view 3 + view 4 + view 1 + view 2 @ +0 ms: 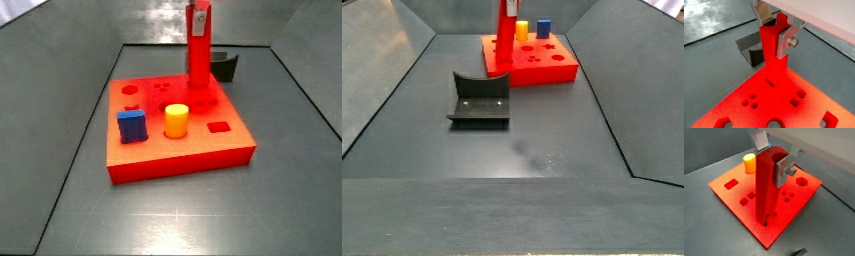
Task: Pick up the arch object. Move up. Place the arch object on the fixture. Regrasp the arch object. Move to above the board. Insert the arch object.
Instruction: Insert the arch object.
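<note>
The arch object (765,183), a long slim red bar, stands upright with my gripper (774,160) shut on its notched upper end. Silver fingers (785,41) press on two opposite sides of the arch object (772,52). Its lower end meets the top face of the red-orange board (734,195), on the side towards the fixture (749,50); I cannot tell whether it sits inside a cut-out. In both side views the bar (197,55) (504,42) rises straight from the board (181,155) (556,68). The dark fixture (480,97) (226,66) stands on the floor beside the board, nothing on it.
A yellow-orange cylinder (175,120) (749,163) and a blue block (131,126) (544,28) stand in the board. Several shaped holes (797,97) lie open in its top. Grey sloping walls (396,60) enclose the floor.
</note>
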{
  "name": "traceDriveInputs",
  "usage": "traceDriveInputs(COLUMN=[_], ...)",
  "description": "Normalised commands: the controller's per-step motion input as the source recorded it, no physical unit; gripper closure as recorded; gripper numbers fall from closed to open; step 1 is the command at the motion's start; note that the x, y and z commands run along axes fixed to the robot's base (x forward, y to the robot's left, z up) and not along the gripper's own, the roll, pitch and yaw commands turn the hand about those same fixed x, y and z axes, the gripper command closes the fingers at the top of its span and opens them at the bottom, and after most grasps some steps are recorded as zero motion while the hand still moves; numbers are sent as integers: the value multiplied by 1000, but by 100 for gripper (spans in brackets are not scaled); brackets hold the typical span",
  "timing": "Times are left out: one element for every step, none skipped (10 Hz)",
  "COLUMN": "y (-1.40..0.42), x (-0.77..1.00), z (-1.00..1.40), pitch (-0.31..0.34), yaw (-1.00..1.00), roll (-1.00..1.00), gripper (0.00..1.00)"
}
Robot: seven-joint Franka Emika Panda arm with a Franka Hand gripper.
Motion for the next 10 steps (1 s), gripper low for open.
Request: traceDriveInputs(y=[94, 97, 66, 63, 0, 0, 0, 0, 0, 0], x=[-86, -294, -346, -389, -240, 211, 569, 706, 677, 520], z=[-266, -240, -197, -206, -149, -186, -283, -340, -371, -409], pitch=[33, 4, 0, 0, 7, 70, 124, 139, 107, 54], yaw=[-271, -371, -386, -371, -289, -151, -140, -131, -120, -129], roll=[-3, -37, -66, -63, -43, -6, 0, 0, 0, -4], gripper=[100, 100, 100, 100, 100, 100, 100, 100, 100, 100])
